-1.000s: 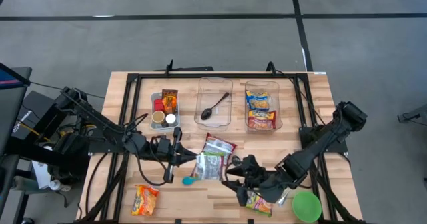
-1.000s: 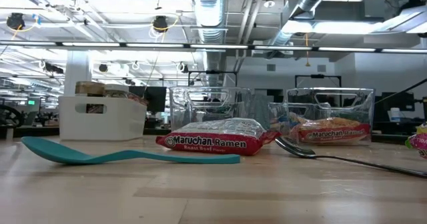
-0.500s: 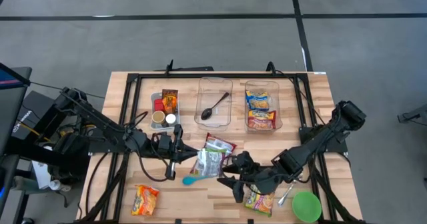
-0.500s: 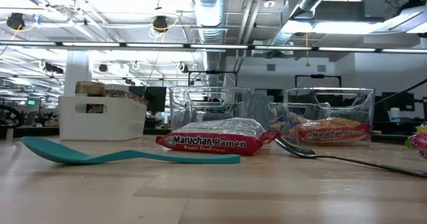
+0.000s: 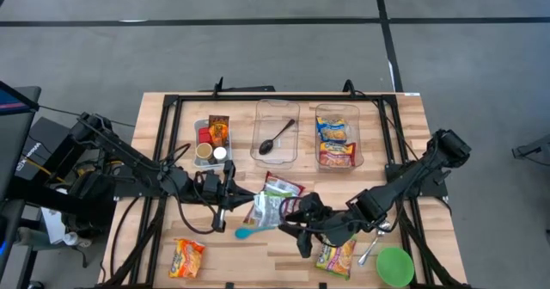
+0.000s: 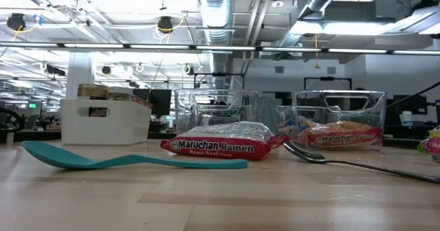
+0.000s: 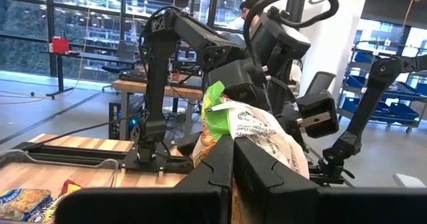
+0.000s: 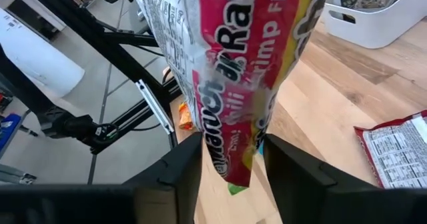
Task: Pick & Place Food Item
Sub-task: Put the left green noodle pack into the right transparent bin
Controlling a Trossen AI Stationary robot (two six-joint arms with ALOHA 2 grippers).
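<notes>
A ramen packet (image 5: 267, 212) with a red and yellow front (image 8: 233, 57) hangs in the air over the table's middle, between my two grippers. My left gripper (image 5: 247, 210) comes from the table's left and is shut on it. My right gripper (image 5: 292, 221) comes from the right, slanting down. Its two fingers (image 8: 181, 165) stand close on either side of the packet's other end (image 8: 235, 159), with a gap still between them. A second ramen packet (image 5: 284, 187) lies flat on the table just beyond. My left gripper pinches the packet's end nearest it (image 7: 230, 132) between its two shut fingers, which lie level and come from the table's left. The packet is lifted clear of the table and stands out past the fingertips toward the right arm. My right gripper's fingers flank the packet's far end; whether they touch it I cannot tell.
A teal spoon (image 5: 245, 233) lies near the front. More ramen packets lie at the front left (image 5: 186, 257) and front right (image 5: 335, 256), beside a metal spoon (image 5: 369, 253) and a green bowl (image 5: 394, 266). A white bin (image 5: 212, 140) and two clear bins (image 5: 277, 132) (image 5: 336, 140) stand at the back.
My right gripper has moved toward the table's left, closing in on the packet that my left gripper holds in the air. The packet and the left gripper have kept their place.
</notes>
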